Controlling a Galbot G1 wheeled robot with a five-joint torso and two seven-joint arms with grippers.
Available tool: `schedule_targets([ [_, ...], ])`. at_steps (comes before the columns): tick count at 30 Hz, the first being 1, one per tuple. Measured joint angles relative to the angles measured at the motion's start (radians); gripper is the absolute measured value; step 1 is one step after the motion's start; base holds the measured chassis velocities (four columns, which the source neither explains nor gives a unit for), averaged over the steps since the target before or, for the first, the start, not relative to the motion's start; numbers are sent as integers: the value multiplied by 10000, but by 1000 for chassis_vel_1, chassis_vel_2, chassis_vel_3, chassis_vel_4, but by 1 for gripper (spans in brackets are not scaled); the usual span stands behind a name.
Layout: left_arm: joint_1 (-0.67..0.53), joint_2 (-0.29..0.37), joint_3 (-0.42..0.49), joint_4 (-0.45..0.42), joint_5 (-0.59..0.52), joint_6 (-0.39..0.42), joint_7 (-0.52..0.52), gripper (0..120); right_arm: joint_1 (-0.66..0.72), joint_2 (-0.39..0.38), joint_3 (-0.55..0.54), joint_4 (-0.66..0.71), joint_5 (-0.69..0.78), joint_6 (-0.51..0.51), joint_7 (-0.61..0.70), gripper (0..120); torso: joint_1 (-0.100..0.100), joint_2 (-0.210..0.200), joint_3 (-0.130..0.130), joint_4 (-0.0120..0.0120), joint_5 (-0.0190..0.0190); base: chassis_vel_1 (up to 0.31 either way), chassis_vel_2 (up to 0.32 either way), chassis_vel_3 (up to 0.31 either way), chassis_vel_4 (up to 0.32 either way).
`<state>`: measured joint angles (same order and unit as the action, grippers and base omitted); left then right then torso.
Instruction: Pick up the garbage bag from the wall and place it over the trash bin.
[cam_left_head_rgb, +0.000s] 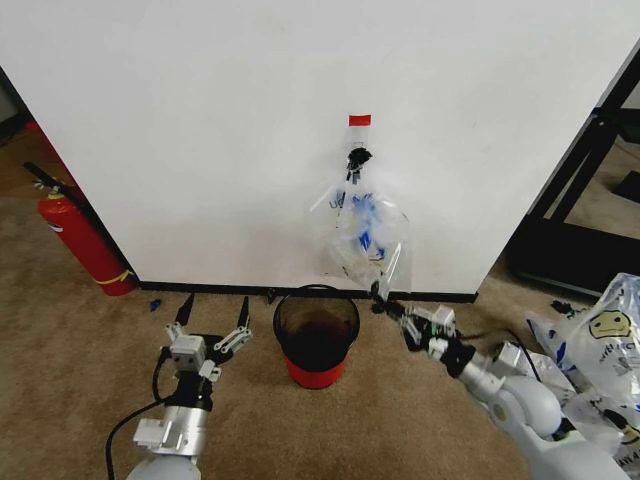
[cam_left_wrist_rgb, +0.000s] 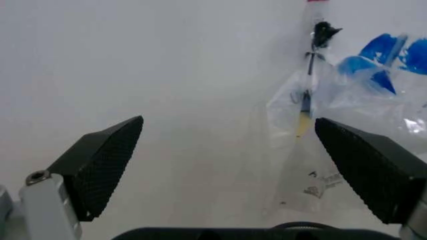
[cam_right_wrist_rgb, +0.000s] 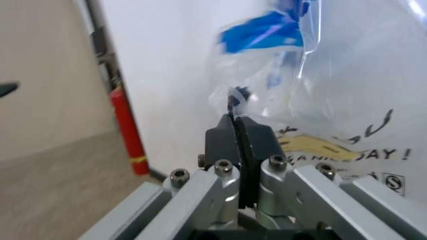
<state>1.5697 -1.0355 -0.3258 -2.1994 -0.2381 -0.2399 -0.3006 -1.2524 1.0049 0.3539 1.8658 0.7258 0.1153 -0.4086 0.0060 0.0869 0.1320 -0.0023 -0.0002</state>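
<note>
The right end effector (cam_left_head_rgb: 379, 297), fingers pressed together, touches the bottom of the crinkly translucent plastic garbage bag (cam_left_head_rgb: 365, 235) hanging from the black hook (cam_left_head_rgb: 356, 157) on the white wall (cam_left_head_rgb: 200, 130). Just beside it stands the red trash bin (cam_left_head_rgb: 316, 335). The left end effector (cam_left_head_rgb: 212, 312) hovers spread, near the bin's other side.

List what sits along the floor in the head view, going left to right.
Fire extinguisher → left gripper → trash bin → right gripper → heap of smiley bags.
</note>
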Motion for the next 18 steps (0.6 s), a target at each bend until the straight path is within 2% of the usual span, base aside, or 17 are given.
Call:
schedule_targets([
  [2,-117,134,56,-6,-65,84,0,100,67,11,-95,47,94,-58,300,0,0,0,0,0,-1,0,0,0,0],
  [5,-776,789,332,-26,-518,516,-20,100,261,72,-277,113,274,-257,1147,0,1,0,1,2,0,0,0,0,0],
  [8,-1780,1450,706,-188,-1429,1139,-158,100,257,54,-254,39,207,-290,1231,0,1,0,1,1,0,0,0,0,0],
  [10,-1976,1570,792,-232,-1611,1256,-178,100,248,46,-249,30,186,-290,1230,0,1,0,1,-1,1,0,0,0,0],
  [11,-2459,1862,1005,-363,-2113,1568,-246,100,233,21,-246,-8,112,-290,1219,0,1,0,1,-6,1,0,0,0,0],
  [13,-3311,2388,1530,-552,-2999,2190,-417,100,248,-13,-279,-55,7,-290,1210,0,1,-1,1,4,-1,0,0,0,0],
  [17,-6095,3421,3270,-676,-4694,3424,-744,100,262,-32,-305,-130,-179,-291,1237,0,1,-1,1,-2,2,0,0,0,0],
  [18,-6095,3421,3270,-676,-4694,3424,-744,100,262,-32,-305,-130,-179,-291,1237,0,1,-1,1,-2,2,0,0,0,0],
])
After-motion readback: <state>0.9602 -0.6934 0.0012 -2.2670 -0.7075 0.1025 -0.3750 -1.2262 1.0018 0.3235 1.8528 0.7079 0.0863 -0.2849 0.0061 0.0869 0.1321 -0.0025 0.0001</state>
